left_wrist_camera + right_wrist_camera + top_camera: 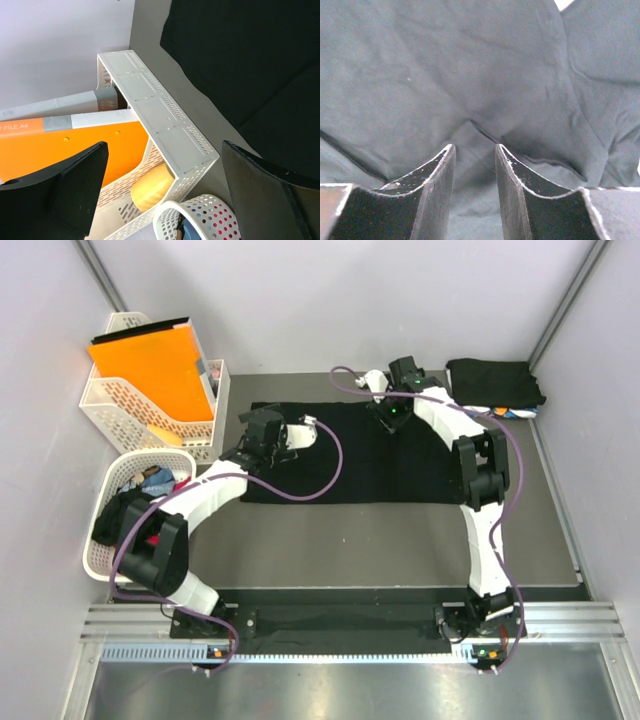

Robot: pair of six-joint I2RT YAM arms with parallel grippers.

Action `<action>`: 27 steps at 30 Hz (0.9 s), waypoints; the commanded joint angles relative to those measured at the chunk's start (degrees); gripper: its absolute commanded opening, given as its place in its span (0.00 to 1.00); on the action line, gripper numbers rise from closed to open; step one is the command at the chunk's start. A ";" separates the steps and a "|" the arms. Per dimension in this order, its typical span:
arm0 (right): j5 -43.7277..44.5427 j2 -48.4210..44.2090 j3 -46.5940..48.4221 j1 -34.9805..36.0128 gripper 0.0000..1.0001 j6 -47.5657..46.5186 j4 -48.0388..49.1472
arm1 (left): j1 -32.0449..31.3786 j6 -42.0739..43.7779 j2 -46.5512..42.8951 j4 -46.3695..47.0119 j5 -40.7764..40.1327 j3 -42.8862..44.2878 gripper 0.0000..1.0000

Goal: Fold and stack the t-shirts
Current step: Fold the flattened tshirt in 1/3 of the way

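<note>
Black t-shirt (350,465) lies spread flat mid-table (400,540), long side running left to right. A folded dark stack of shirts (495,380) sits at the far right corner, close beside it.

Right gripper (475,155) is down on the far edge of the spread shirt. We see its jaws narrowed to a slim gap, with a pucker of cloth rising at the tips. We cannot tell whether the cloth is actually pinched.

Left gripper (164,145) hangs over the shirt's left end with its jaws spread wide, nothing between them.

At far left a white lattice tray (165,125) holds an orange folder (150,365). Nearer us, a round white basket (100,555) holds bunched clothes.
</note>
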 commanded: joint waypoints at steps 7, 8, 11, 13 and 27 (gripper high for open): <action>1.71 2.18 1.57 2.35 0.37 1.31 2.23 | -0.21 3.43 -1.59 1.14 1.34 -0.59 0.99; 1.80 2.27 1.48 2.35 0.37 1.32 2.32 | -0.21 3.51 -1.59 1.40 1.52 -0.68 0.99; 2.42 2.36 1.05 2.35 0.36 1.67 2.67 | -0.21 3.78 -1.50 1.58 2.14 -0.68 0.99; 2.68 2.01 0.34 2.35 0.36 1.84 2.84 | -0.21 3.78 -1.50 1.84 2.40 -0.68 0.99; 3.82 3.32 0.34 2.35 0.12 1.67 3.64 | -0.21 4.39 -2.29 2.37 2.66 -2.26 0.99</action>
